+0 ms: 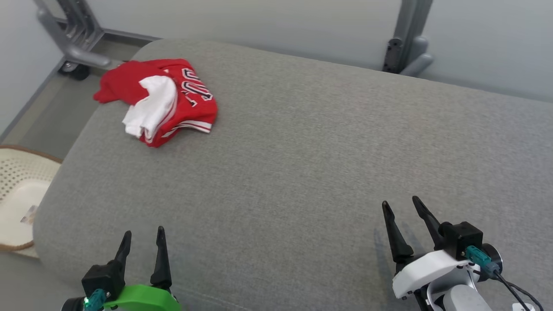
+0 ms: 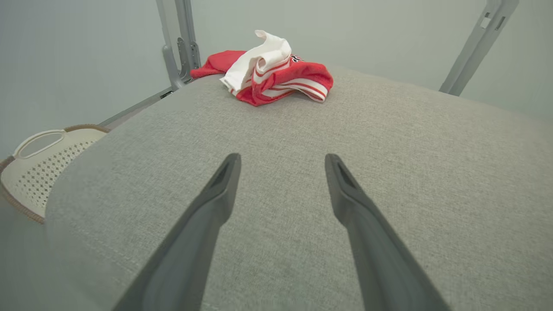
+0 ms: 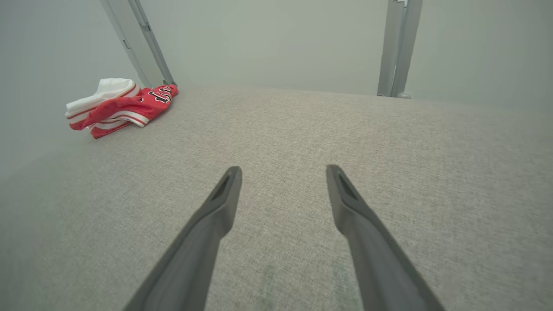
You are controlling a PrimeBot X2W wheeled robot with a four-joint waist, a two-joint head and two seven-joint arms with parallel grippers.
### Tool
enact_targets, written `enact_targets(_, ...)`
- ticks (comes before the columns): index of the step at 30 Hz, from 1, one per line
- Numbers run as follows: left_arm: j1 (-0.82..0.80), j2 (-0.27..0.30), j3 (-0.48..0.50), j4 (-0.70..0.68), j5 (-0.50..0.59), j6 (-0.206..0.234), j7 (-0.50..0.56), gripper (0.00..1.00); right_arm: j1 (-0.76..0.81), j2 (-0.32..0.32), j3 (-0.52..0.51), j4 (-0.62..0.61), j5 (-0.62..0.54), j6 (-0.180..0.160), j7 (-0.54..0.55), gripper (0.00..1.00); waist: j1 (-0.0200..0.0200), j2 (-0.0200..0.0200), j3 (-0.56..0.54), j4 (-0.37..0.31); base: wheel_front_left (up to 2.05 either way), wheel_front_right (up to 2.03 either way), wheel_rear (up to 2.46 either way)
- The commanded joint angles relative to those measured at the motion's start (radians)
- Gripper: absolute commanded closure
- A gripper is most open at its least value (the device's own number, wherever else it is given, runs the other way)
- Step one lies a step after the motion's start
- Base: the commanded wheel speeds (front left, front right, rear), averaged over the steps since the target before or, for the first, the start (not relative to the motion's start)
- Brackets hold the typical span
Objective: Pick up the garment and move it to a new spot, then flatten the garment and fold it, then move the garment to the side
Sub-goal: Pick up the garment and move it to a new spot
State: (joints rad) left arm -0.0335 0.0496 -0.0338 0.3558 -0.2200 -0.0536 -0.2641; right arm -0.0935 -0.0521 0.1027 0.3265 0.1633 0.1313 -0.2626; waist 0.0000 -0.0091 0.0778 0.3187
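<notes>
Head view looks down on a grey padded worktop (image 1: 302,164) with the garment (image 1: 166,101), a crumpled red jersey with a white part bunched on top and black-and-white lettering, lying at the far left corner. Between it and both arms the fabric surface is bare. The left gripper (image 1: 144,231) sits at the near left edge and the right gripper (image 1: 400,201) at the near right, both well apart from the garment, jaws spread wide and holding nothing. Off the left edge, lower down, stands a pale perforated basket (image 1: 21,168) with a brown rim. Behind the garment a grey metal frame (image 1: 73,39) rises on a dark wheel (image 1: 74,70); a second grey post (image 1: 406,39) stands at the far right.

From the left wrist, the garment (image 2: 276,73) lies straight ahead, its white fold standing upright, striped trim showing, and the basket (image 2: 39,164) shows a handle cut-out. From the right wrist, the garment (image 3: 119,108) lies far left, lettering facing the camera.
</notes>
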Motion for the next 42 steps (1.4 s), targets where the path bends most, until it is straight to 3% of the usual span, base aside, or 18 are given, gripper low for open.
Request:
enact_targets(1,0.015,0.002,0.01,-0.001,-0.01,0.004,0.0,0.0,-0.015,-0.006,0.007,0.005,-0.005,-0.001,-0.003,0.0,0.0,0.0091,0.021,0.187,0.0,0.0,0.0)
enact_targets(5,0.045,0.002,0.032,-0.006,-0.024,0.013,0.0,0.0,-0.037,-0.004,0.052,0.02,0.003,-0.001,-0.003,0.0,0.0,0.0091,0.031,0.228,0.0,0.0,0.0)
enact_targets(13,0.03,0.001,0.024,0.008,-0.054,-0.004,0.0,0.0,-0.051,-0.014,0.059,0.028,0.003,-0.001,-0.003,0.0,0.0,0.0091,0.048,0.227,0.0,0.0,0.0)
enact_targets(19,-0.053,0.003,0.032,0.072,-0.104,-0.044,0.0,0.0,-0.069,-0.033,0.062,0.007,-0.013,-0.001,-0.003,0.0,0.0,0.0091,0.097,0.164,0.0,0.0,0.0)
enact_targets(23,-0.17,0.01,0.081,0.127,-0.078,-0.062,0.0,0.0,-0.099,-0.062,0.079,-0.008,-0.024,-0.001,-0.003,0.0,0.0,0.0091,0.154,0.1,0.0,0.0,0.0)
enact_targets(30,-0.433,0.108,0.106,0.267,-0.074,-0.077,0.0,0.0,-0.166,-0.098,0.111,-0.035,-0.027,-0.001,-0.003,0.0,0.0,0.0091,0.259,-0.006,0.0,0.0,0.0)
enact_targets(35,-0.603,0.21,0.009,0.38,-0.149,-0.078,0.0,0.0,-0.202,-0.11,0.125,-0.054,-0.032,-0.001,-0.003,0.0,0.0,0.0091,0.322,-0.073,0.0,0.0,0.0)
enact_targets(42,-0.736,0.3,-0.124,0.574,-0.258,-0.078,0.028,0.0,-0.228,-0.111,0.121,-0.074,-0.035,-0.001,-0.003,0.0,0.0,0.0091,0.375,-0.147,0.0,0.0,0.0)
